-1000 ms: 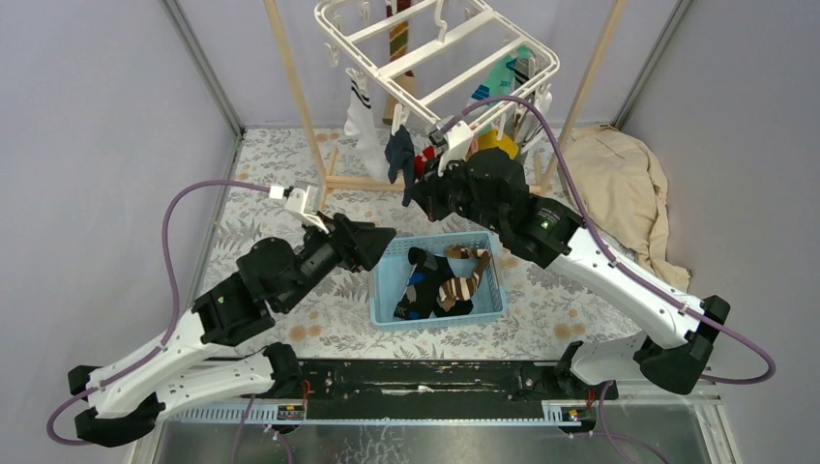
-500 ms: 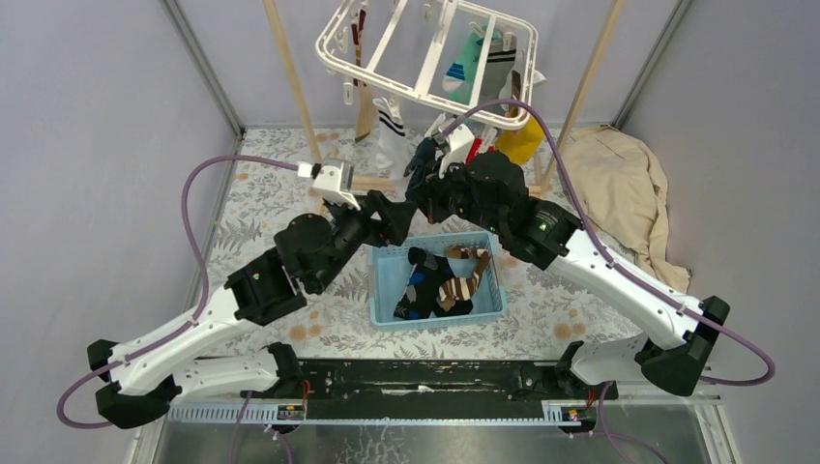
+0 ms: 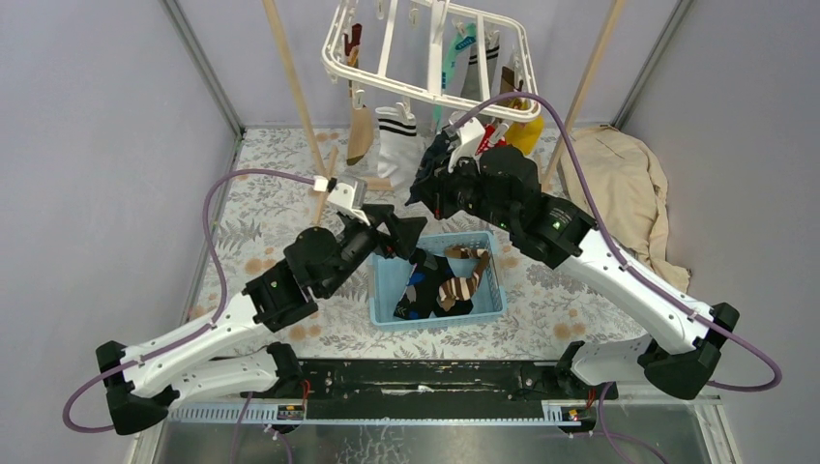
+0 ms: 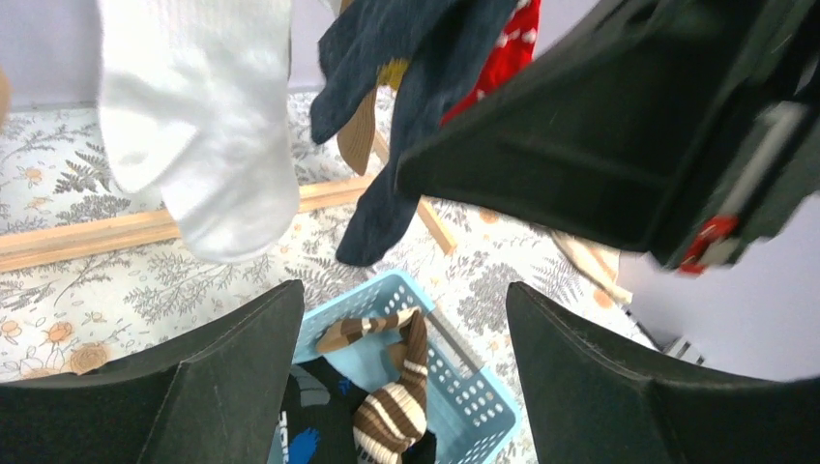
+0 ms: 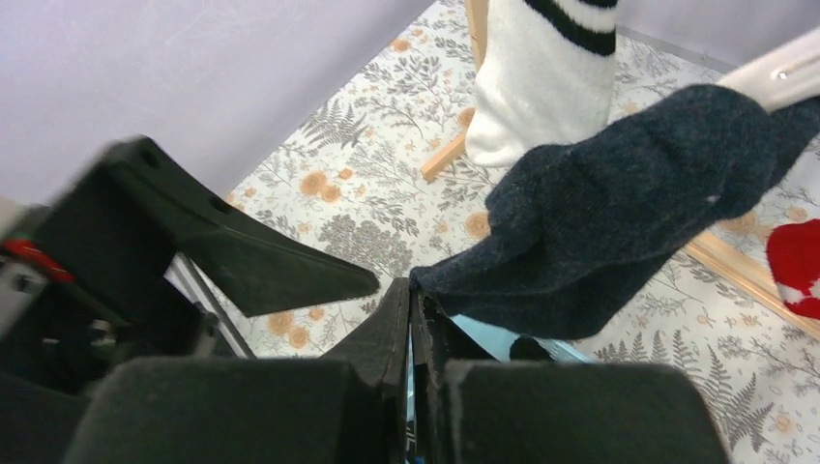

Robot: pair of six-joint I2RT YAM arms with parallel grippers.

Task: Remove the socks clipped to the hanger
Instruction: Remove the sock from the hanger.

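Well, I saw the white hanger (image 3: 435,97) up at the far side of the table, between two pale wooden poles (image 3: 290,87). Socks hung down from it. On its near side there was a brown sock (image 3: 360,135), and just right of it a white sock with black stripes (image 3: 395,145). A red sock (image 3: 488,135) and a yellow sock (image 3: 524,137) hung further right. A teal sock (image 3: 462,58) hung inside the frame.

My right gripper (image 5: 411,304) was up near the hanger. Its two fingers were pressed together, and they pinched the toe of a navy sock (image 5: 619,213). The top of that sock ran up to a white bar of the hanger, but I could not see the clip.

My left gripper (image 4: 401,300) was just left of the right one and lower down. Its fingers were spread wide and held nothing. It pointed level toward the white sock and the navy sock, which hung side by side just above it.

A blue basket (image 3: 440,312) sat on the flowery table cover (image 3: 280,213), near the middle, just below both grippers. A brown-striped sock (image 3: 464,286) and some black socks (image 3: 425,290) lay inside it. A big beige cloth (image 3: 624,188) lay in a heap on the right side, well apart from the basket.
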